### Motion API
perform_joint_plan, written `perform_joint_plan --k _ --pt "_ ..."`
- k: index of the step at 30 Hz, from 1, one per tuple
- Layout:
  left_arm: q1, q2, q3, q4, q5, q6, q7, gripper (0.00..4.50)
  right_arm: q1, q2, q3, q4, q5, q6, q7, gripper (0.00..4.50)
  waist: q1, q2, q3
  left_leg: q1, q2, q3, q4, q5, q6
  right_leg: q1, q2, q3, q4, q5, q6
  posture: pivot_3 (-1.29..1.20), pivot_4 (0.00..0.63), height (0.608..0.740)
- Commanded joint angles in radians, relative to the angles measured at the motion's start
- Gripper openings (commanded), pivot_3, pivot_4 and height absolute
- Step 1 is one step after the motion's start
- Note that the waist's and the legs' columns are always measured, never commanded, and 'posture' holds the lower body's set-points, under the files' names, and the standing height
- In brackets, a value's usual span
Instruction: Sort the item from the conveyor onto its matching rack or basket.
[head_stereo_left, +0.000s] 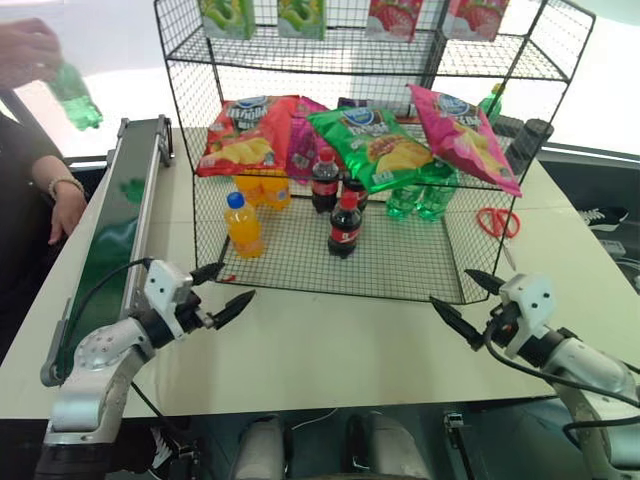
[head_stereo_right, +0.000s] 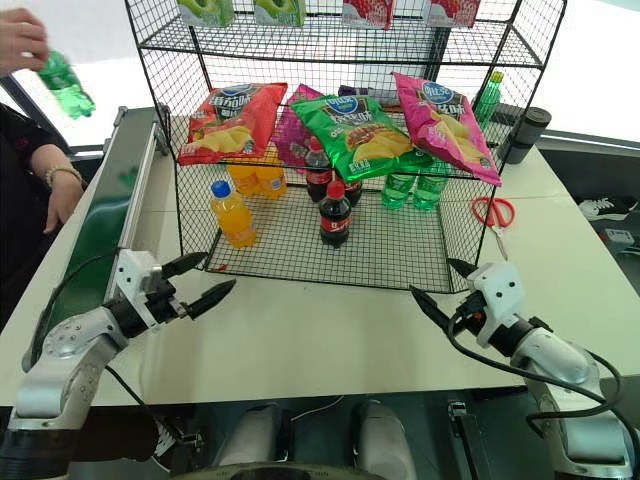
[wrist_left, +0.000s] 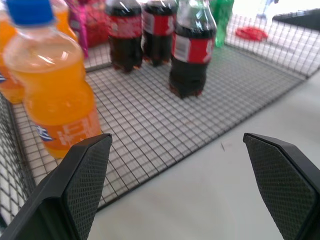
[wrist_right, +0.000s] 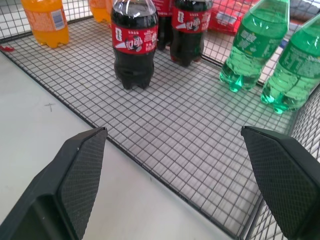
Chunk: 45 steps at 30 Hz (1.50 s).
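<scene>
Conveyor (head_stereo_left: 120, 215) runs along the left of the frame, its dark-green belt bare. Green soda bottle (head_stereo_left: 73, 95) is at upper left, gripped in a person's hand (head_stereo_left: 27, 50) above the belt's far end, tilted. Black wire rack (head_stereo_left: 300, 262) occupies the upper centre of the table (head_stereo_left: 330, 350); its bottom tier carries 3 orange bottles (head_stereo_left: 243, 224), 3 cola bottles (head_stereo_left: 344, 224) and 2 green bottles (head_stereo_left: 420, 198), with chip bags (head_stereo_left: 375, 146) on the tier above. Red scissors (head_stereo_left: 498, 222) lie right of the rack. Left gripper (head_stereo_left: 222, 290), lower left, stands wide open and empty. Right gripper (head_stereo_left: 465, 300), lower right, is likewise wide open and empty.
</scene>
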Motion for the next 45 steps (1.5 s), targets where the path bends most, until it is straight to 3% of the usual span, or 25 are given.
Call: perform_joint_plan --k 1,12,18,45 --pt "-0.012 -0.02 0.115 -0.013 -0.072 0.018 0.074 4.5 -0.044 -0.003 0.04 -0.059 0.009 0.007 0.0 4.46 -0.001 0.0 0.0 0.0 0.0 0.0 0.0 0.0 0.0 0.0 0.0 0.0 0.0 0.0 0.0 0.0 0.15 0.735" --pt "-0.061 -0.088 0.271 0.118 -0.025 -0.046 0.314 4.5 -0.13 0.048 0.242 -0.172 0.017 0.07 -0.018 4.46 0.001 -0.004 -0.002 -0.002 0.0 -0.002 0.003 0.0 0.0 0.0 0.0 -0.001 0.001 0.0 0.0 0.0 0.15 0.735" --pt "-0.1 -0.108 0.322 0.235 0.043 -0.123 0.455 4.5 -0.079 0.07 0.394 -0.186 -0.022 0.032 0.009 4.46 0.0 -0.006 -0.003 -0.002 0.0 -0.002 0.004 0.0 0.0 0.0 0.0 -0.002 0.001 0.0 0.0 0.0 0.15 0.735" --pt "-0.103 -0.134 0.314 0.32 0.084 -0.231 0.521 4.5 -0.127 0.104 0.486 -0.083 -0.064 -0.07 0.077 4.46 0.0 -0.009 -0.005 -0.002 0.002 -0.002 0.005 0.0 0.0 0.0 0.0 -0.003 0.001 0.0 0.0 0.0 0.15 0.735"
